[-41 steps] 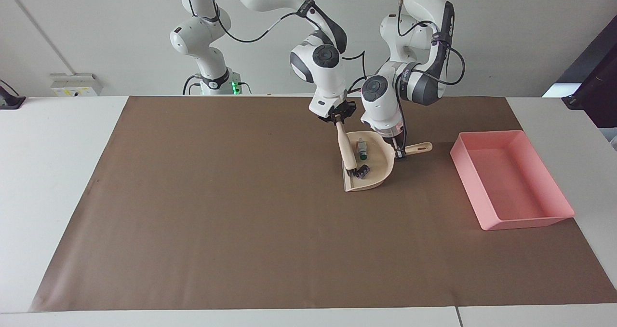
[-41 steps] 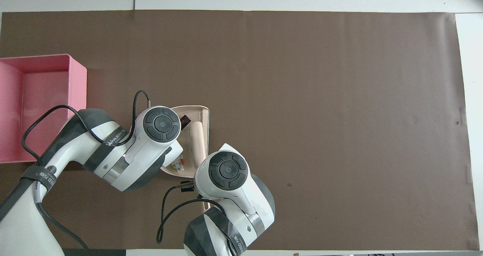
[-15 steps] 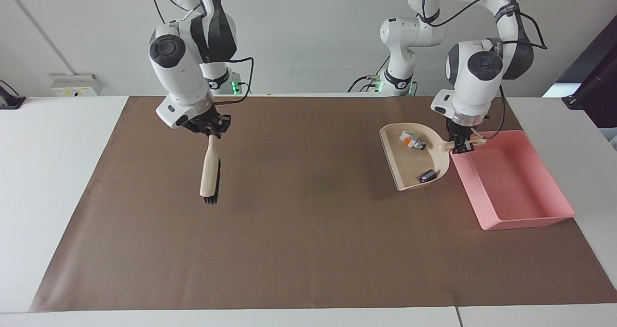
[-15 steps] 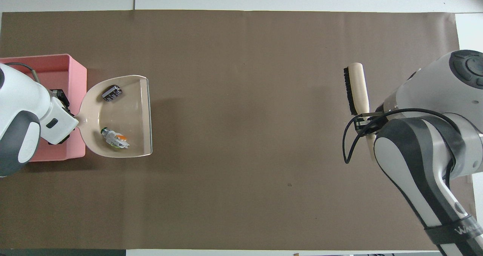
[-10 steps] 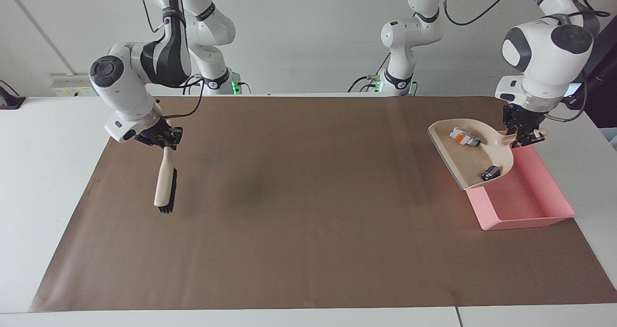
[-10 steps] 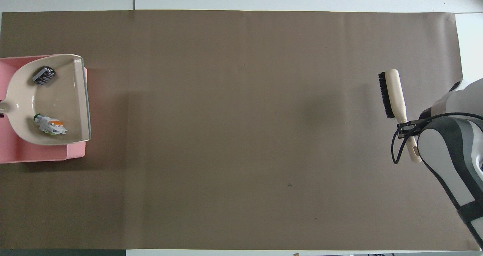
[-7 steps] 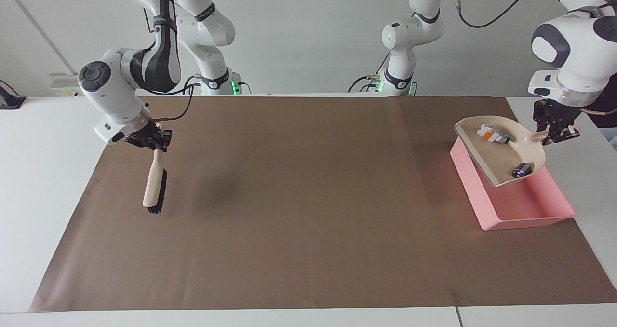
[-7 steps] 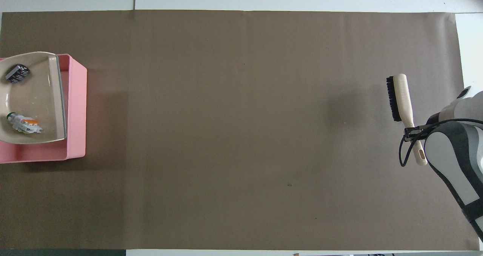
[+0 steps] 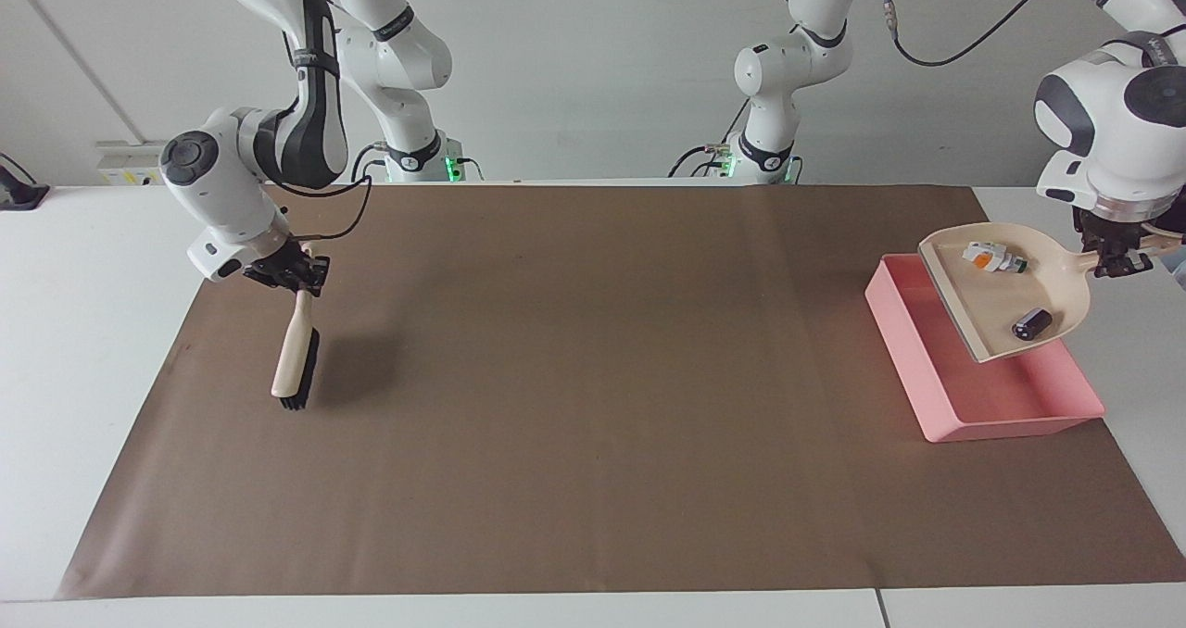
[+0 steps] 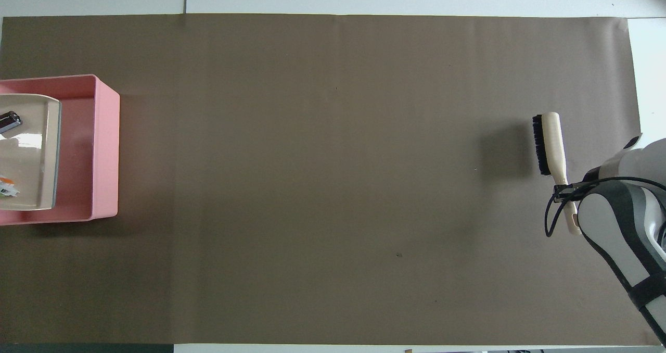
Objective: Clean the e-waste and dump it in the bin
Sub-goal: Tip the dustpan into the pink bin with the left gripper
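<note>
The left pincer (image 9: 1119,262) gripped the dustpan (image 9: 982,308) by its handle over the pink bin (image 9: 936,389), both e-waste bits (image 9: 993,258) apparently inside (pan tilted). The right pincer (image 9: 289,273) clasped the brush (image 9: 295,357) above the counter (image 9: 593,396).

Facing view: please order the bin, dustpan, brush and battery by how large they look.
1. bin
2. dustpan, partly covering the bin; it is raised, so nearness may enlarge it
3. brush
4. battery
</note>
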